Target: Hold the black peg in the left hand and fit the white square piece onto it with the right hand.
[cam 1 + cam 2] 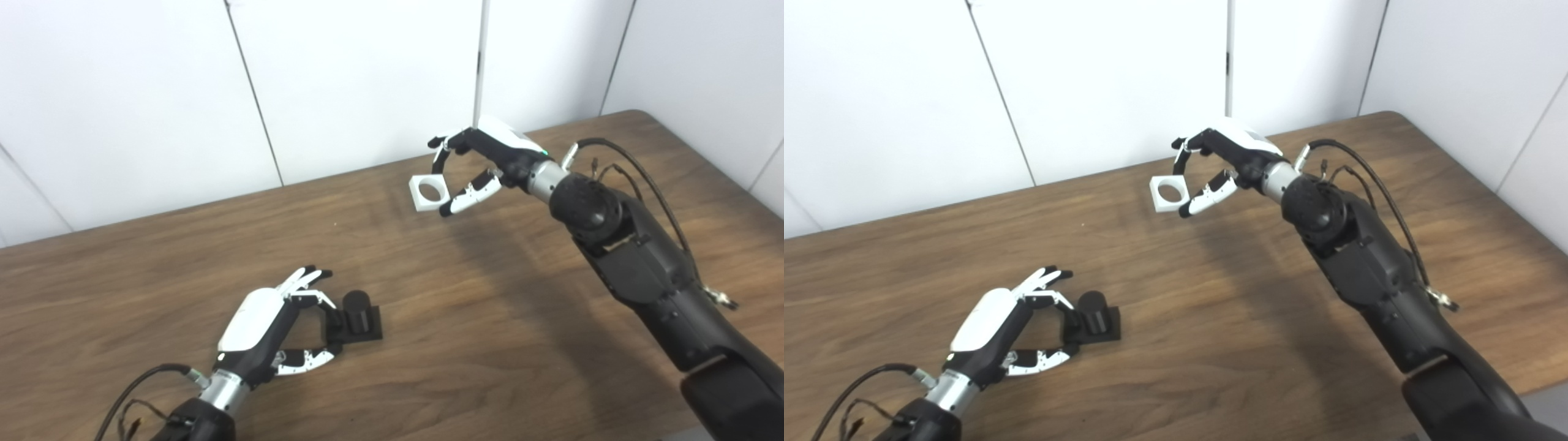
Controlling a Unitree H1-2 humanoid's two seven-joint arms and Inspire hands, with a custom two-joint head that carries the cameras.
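Observation:
The black peg point(357, 308), a short cylinder on a flat square base, stands upright on the brown table point(490, 318) at lower left. My left hand point(263, 324) lies just left of it with fingers spread; the fingertips point(331, 315) reach the base's left edge and the thumb sits below that edge. At the far middle, my right hand point(484, 159) pinches the white square piece point(421, 204) between fingers and thumb, holding it off the table. The piece is tilted, its round hole facing me. It is well apart from the peg, up and to the right.
A thin vertical white strip point(481, 61) on the wall stands right behind the right hand. White wall panels close off the table's far edge. The table's right edge runs near the right forearm point(649, 269). Cables hang off both wrists.

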